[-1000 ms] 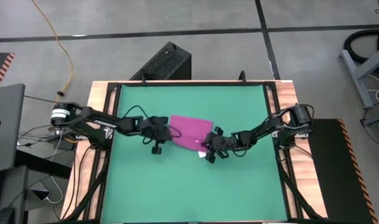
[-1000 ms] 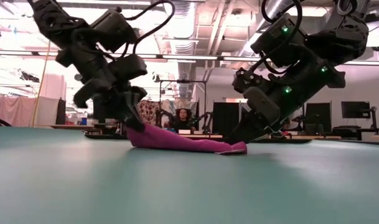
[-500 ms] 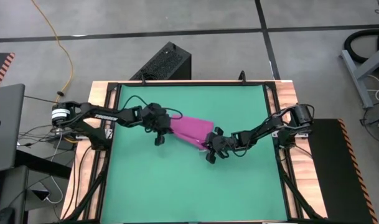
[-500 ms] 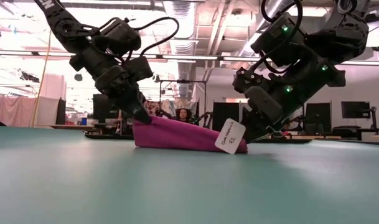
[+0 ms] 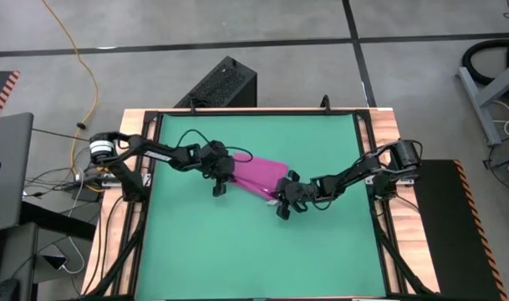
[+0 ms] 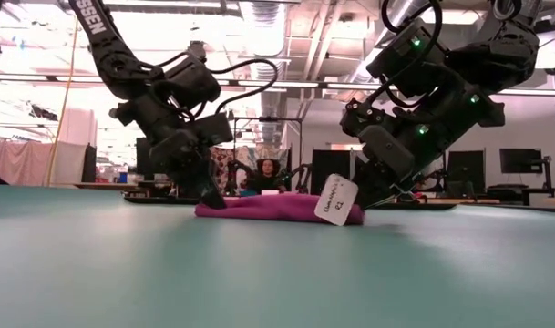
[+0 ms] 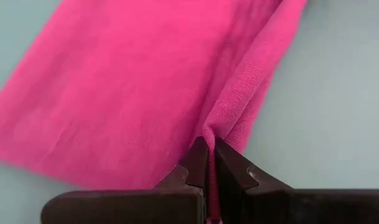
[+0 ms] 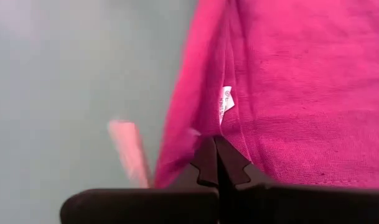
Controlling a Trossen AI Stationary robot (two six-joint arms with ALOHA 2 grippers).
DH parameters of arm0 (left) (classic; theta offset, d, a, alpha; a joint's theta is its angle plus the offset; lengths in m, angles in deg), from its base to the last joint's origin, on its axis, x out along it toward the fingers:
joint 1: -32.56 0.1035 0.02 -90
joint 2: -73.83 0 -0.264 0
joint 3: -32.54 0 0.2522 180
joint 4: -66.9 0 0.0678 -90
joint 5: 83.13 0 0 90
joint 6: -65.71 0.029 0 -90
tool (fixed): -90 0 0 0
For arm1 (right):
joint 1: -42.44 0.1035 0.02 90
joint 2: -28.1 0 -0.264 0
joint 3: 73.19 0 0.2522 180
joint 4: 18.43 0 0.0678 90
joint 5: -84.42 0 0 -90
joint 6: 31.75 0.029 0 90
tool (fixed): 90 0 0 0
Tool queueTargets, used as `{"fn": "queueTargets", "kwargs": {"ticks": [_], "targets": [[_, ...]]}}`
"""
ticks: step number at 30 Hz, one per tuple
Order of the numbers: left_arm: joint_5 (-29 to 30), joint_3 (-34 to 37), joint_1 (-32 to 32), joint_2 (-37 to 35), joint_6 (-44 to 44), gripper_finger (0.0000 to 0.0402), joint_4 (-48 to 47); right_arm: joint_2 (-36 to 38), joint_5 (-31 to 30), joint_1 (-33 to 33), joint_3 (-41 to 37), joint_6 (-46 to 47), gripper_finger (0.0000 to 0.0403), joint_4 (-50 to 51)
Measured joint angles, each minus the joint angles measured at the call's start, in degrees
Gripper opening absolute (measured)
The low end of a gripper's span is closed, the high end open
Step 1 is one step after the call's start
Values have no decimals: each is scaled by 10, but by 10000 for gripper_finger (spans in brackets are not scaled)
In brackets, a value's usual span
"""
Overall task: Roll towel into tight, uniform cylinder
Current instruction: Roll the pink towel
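Pink towel [image 5: 258, 175] folded on green surface [image 5: 237, 251]. Left tool [image 5: 224, 170] clamped on 9 o'clock edge, right tool [image 5: 281, 197] on 3 o'clock edge. Fold step; next, roll tight and even.

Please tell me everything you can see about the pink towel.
The towel is a small magenta-pink cloth of soft knit look, folded over on itself and lying low on the green mat near its middle. A white printed tag stands up at one end. The left end effector is shut on a pinched edge; the right end effector is shut on the edge by the tag.
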Motion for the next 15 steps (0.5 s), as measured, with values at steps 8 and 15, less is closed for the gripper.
{"fn": "queueTargets", "kwargs": {"ticks": [8,15], "targets": [[-29,0,34,-4,-18,0,-5,1,17,2,1,0,4,4],[-32,-45,36,-6,14,0,-60,1,17,2,1,-3,4,5]]}}
